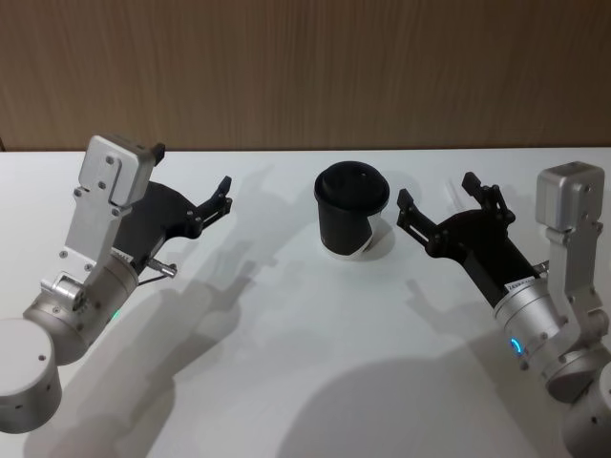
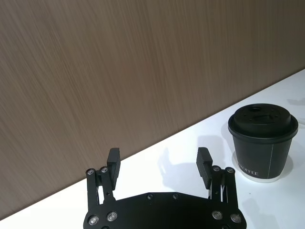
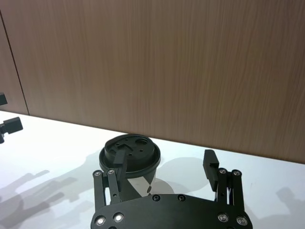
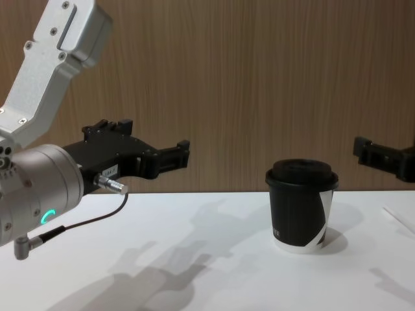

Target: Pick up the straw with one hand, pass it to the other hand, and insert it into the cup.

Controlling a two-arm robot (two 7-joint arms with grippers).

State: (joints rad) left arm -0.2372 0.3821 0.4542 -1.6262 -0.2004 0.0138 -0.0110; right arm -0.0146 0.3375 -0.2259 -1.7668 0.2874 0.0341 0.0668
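A white table [image 1: 286, 382] stands in front of a brown wooden wall [image 1: 305, 67]. The cup [image 1: 349, 221] stands upright on the far middle of the table, a little to the right. It is black; its round black lid [image 2: 263, 121] is on; a curved white patch runs across its side, low down.

The left claw [image 1: 216, 200] hangs in the air over the left part of the table, well apart from the cup. Its two black fingers [image 2: 113, 161] are spread wide; there is nothing between them. It points toward the far wall and a little toward the cup. The silver arm [image 4: 39, 188] behind it has a green light; a thin grey cable [image 4: 84, 220] loops down from it.

The right claw [image 1: 437, 196] hangs over the right part of the table. It is near the cup but not touching it, closer than the left claw is. Its fingers [image 3: 210, 163] are spread wide too, and they hold nothing. The silver arm behind it shows a small blue light [image 1: 516, 345].

From the chest view both claws float about as high as the cup's lid; their grey shadows fall on the table under them.

The straw [image 4: 397, 218] looks like a thin pale strip lying flat on the table, far to the right of the cup and lower than the right claw. A short piece of it shows at the edge of the chest view. It is faint, so I cannot be fully sure that it is the straw. Neither claw touches it.
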